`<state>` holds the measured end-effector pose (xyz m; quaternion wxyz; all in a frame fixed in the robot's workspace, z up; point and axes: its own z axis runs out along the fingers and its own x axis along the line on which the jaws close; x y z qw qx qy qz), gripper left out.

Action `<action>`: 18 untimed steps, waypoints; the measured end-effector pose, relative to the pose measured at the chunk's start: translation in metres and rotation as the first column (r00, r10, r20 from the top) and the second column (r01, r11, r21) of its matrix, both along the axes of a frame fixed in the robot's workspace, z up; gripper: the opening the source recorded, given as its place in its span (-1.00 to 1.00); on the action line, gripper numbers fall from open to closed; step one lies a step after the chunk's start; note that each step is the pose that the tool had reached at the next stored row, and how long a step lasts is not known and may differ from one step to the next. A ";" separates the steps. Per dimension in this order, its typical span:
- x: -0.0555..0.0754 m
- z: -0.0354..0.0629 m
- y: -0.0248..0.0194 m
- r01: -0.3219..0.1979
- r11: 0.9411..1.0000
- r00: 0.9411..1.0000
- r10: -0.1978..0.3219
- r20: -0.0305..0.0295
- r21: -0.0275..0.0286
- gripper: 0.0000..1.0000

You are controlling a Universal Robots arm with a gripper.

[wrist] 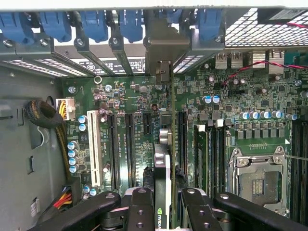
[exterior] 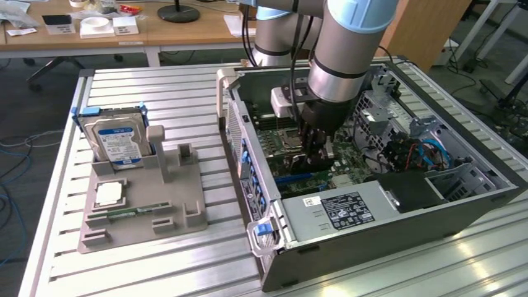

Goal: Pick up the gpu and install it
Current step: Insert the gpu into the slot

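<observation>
I hold the gpu [wrist: 163, 192] edge-on, my gripper [wrist: 163, 204] clamped narrow across its thickness, down inside the open computer case [exterior: 462, 204] and low over the motherboard [wrist: 231, 96]. This is the install step: the card's silver bracket faces the rear slot openings. Seating calls for lining its edge squarely over an expansion slot [wrist: 129, 144], then pressing straight down
</observation>
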<state>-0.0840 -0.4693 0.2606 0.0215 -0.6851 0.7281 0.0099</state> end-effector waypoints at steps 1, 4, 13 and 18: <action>0.000 0.0000 0.0000 0.000 1.000 1.000 0.000 0.000 0.000 -0.47; 0.000 0.0000 -0.0001 0.000 1.000 1.000 0.000 -0.001 0.000 -0.47; 0.003 0.0000 0.0000 0.000 1.000 1.000 0.000 -0.023 0.000 -0.47; 0.004 -0.0019 0.0000 0.000 1.000 1.000 0.000 -0.029 0.001 -0.47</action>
